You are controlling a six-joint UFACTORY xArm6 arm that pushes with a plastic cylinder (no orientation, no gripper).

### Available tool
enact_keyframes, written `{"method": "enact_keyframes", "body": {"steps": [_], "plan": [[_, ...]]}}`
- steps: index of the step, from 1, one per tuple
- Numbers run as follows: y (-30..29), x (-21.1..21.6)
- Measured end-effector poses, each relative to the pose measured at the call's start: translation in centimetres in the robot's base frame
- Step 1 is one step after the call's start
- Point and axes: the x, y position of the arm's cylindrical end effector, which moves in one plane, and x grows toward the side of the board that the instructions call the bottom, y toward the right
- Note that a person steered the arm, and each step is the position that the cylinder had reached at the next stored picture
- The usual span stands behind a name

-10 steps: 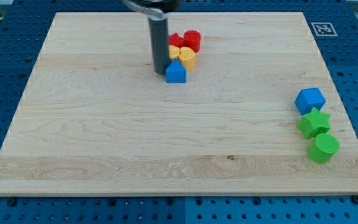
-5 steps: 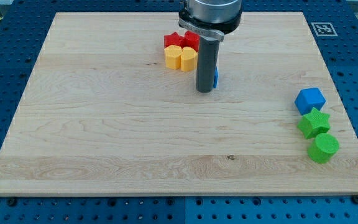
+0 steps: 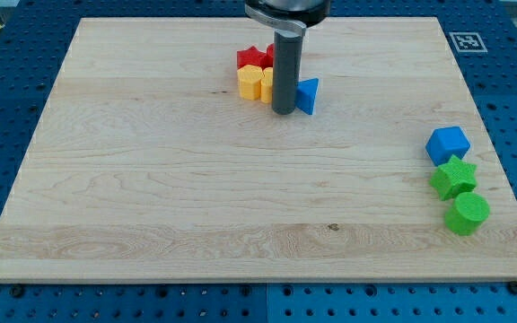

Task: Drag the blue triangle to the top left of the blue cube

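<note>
Camera view | red and yellow blocks (image 3: 257, 74) cluster near the view's top | my tip (image 3: 284, 111) rests just left of the blue triangle (image 3: 307, 95), touching it; no pincer on this rig | blue cube (image 3: 447, 144) sits far right above green star (image 3: 453, 177) and green cylinder (image 3: 466, 213) | judgement: push steadily rightward, staying behind the triangle's centre so it cannot slip aside.

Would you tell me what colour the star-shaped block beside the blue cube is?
Green: the star shows clearly in the camera view, just below the blue cube.
</note>
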Motion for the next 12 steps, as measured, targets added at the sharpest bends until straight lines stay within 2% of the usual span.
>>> {"method": "enact_keyframes", "body": {"steps": [2, 3, 5, 7, 9, 11, 12], "plan": [[4.9, -2.8], [7.5, -2.2], [8.1, -4.7], [13.6, -3.5], [11.8, -1.4], [16.7, -0.7], [16.9, -0.6]]}}
